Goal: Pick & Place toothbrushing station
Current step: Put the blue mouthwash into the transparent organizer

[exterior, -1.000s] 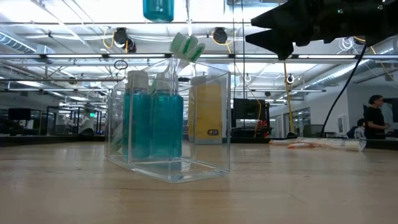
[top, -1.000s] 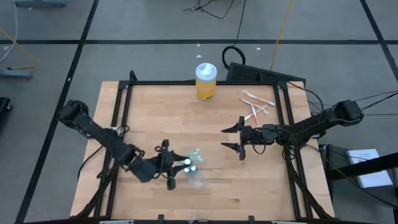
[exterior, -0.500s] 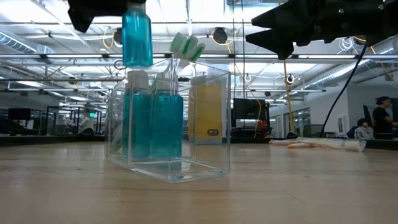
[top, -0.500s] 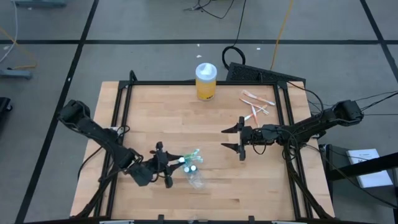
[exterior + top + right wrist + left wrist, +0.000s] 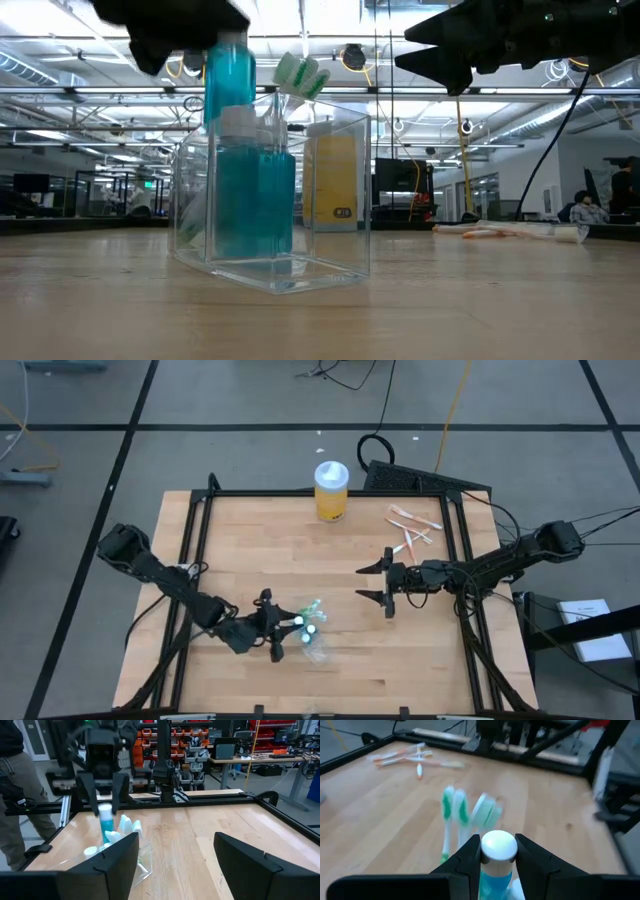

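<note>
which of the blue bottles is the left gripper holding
The raised blue bottle, clamped at its white cap by the left gripper above the clear container; the other blue bottles stand inside it.

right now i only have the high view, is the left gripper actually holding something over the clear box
Observer: yes, the left gripper is shut on a white-capped blue bottle.
Operator: is it inside yet
Observer: barely; in the low view its base looks level with the rim of the toothbrushing station, above a second blue bottle standing inside.
Operator: right arm in the way
Observer: no, the right gripper is open, with bare table before the box.
</note>
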`<move>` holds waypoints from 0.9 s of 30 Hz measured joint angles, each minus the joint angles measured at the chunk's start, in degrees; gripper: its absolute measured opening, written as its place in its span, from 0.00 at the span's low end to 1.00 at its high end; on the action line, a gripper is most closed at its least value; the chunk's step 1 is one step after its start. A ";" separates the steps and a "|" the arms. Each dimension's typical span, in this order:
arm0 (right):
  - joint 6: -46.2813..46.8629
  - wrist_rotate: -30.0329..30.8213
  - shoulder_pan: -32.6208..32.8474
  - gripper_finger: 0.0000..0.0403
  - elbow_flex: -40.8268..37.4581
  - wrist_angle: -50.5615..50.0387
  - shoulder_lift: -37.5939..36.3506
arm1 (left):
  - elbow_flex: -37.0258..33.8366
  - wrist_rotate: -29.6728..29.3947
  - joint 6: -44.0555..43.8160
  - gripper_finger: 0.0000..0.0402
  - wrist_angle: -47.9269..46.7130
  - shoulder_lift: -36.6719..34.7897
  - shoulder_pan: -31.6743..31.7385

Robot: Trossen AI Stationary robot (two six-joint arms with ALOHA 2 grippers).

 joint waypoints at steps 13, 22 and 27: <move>0.00 -1.46 0.00 0.63 -0.02 0.00 0.00 | -0.06 1.99 -3.03 0.24 -0.12 1.02 0.08; 0.00 -1.47 0.00 0.63 0.00 0.00 0.00 | -0.03 2.28 -5.00 0.24 -0.02 3.55 0.09; -0.02 -1.46 0.00 0.63 -0.02 0.02 0.00 | -0.01 1.80 -5.51 0.24 0.23 5.60 0.51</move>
